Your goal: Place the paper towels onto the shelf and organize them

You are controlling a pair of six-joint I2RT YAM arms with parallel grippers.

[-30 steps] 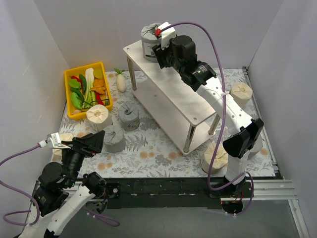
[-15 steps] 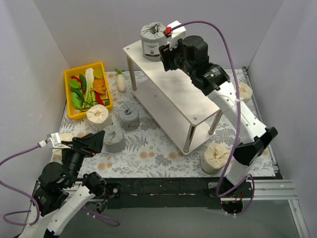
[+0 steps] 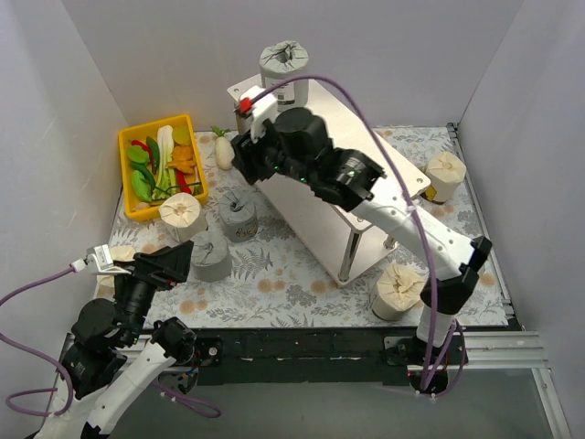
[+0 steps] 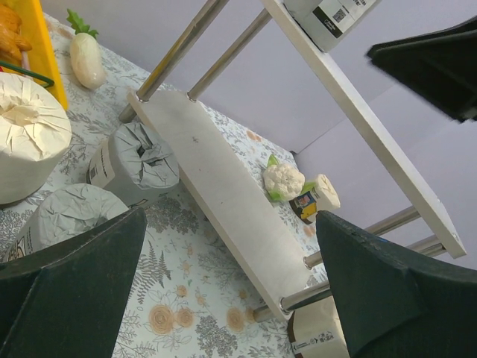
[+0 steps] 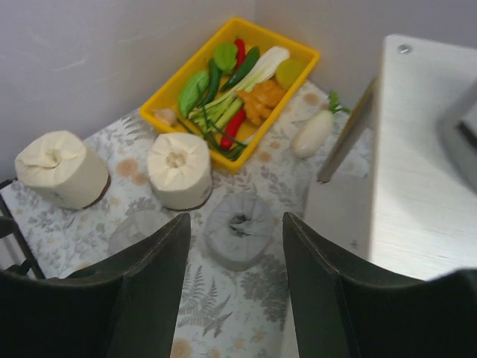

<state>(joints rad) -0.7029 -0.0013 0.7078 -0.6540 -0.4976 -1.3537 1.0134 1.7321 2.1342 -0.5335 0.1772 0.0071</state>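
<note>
The shelf (image 3: 366,169) stands in the middle of the mat, with one grey paper towel roll (image 3: 284,62) on the far end of its top board. My right gripper (image 3: 245,157) is open and empty, hovering left of the shelf above a grey roll (image 3: 238,213); in the right wrist view that roll (image 5: 238,230) lies below and between the jaws of my gripper (image 5: 235,224). A cream roll (image 3: 180,213) and another grey roll (image 3: 211,256) stand close by. My left gripper (image 3: 169,263) is open and empty near the front left; in its wrist view (image 4: 231,298) it faces the shelf's lower board (image 4: 216,201).
A yellow bin (image 3: 160,165) of vegetables sits far left, with a white radish (image 3: 224,151) beside it. Cream rolls stand at the right (image 3: 445,174), front right (image 3: 399,290) and far left (image 5: 61,170). A cauliflower (image 4: 283,179) lies behind the shelf.
My right arm has swung away from the grey roll on the shelf's top, moving left over the rolls on the mat. The roll stays on the shelf. The left arm has not moved.
</note>
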